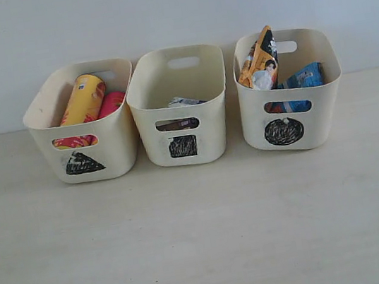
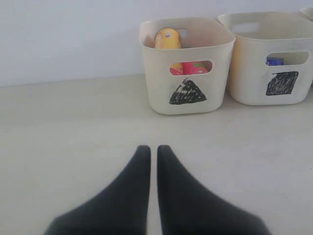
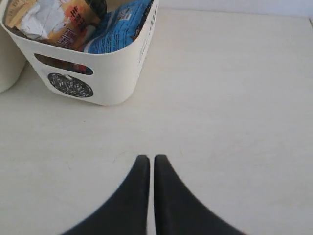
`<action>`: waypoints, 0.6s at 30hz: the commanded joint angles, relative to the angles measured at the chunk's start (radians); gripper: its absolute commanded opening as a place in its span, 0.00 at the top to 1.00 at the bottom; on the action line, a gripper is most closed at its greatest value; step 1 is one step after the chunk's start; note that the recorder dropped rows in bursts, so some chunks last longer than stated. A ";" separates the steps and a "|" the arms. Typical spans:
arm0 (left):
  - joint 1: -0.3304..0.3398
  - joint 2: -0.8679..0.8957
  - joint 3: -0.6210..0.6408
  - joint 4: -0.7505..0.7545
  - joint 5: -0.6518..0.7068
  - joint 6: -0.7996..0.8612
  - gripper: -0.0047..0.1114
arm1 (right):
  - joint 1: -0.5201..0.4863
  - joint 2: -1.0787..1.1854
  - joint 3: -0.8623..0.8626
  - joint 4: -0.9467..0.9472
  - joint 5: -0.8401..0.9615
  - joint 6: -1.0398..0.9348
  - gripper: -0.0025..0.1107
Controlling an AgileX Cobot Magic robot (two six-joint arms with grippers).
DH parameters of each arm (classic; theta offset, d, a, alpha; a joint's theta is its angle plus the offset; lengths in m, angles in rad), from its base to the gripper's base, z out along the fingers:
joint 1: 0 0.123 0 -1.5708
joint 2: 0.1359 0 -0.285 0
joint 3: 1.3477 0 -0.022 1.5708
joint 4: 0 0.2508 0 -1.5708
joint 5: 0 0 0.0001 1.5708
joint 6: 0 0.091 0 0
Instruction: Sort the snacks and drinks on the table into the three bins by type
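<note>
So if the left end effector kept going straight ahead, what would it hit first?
Probably the triangle bin, near its corner, across bare table; the line is close, so it might slip past.

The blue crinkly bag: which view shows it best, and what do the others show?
The right wrist view: it looks down into the circle bin at the blue bag, close up. The exterior view shows its top and a patch through the slot. The left wrist view misses it.

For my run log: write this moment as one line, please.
triangle bin: yellow tube, pink tube; square bin: cartons; circle bin: orange bag, blue bag; left tool, right tool: shut
</note>
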 commanded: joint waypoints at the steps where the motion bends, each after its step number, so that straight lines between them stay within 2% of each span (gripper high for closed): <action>1: 0.002 -0.003 0.003 -0.007 -0.002 -0.009 0.93 | -0.004 -0.134 0.089 -0.014 -0.080 0.040 0.98; 7: 0.002 -0.003 0.003 -0.007 -0.002 -0.009 0.93 | -0.004 -0.327 0.196 -0.014 -0.171 0.084 0.98; 18: 0.002 -0.003 0.003 -0.007 -0.004 -0.009 0.93 | -0.004 -0.492 0.211 -0.011 -0.167 0.084 0.98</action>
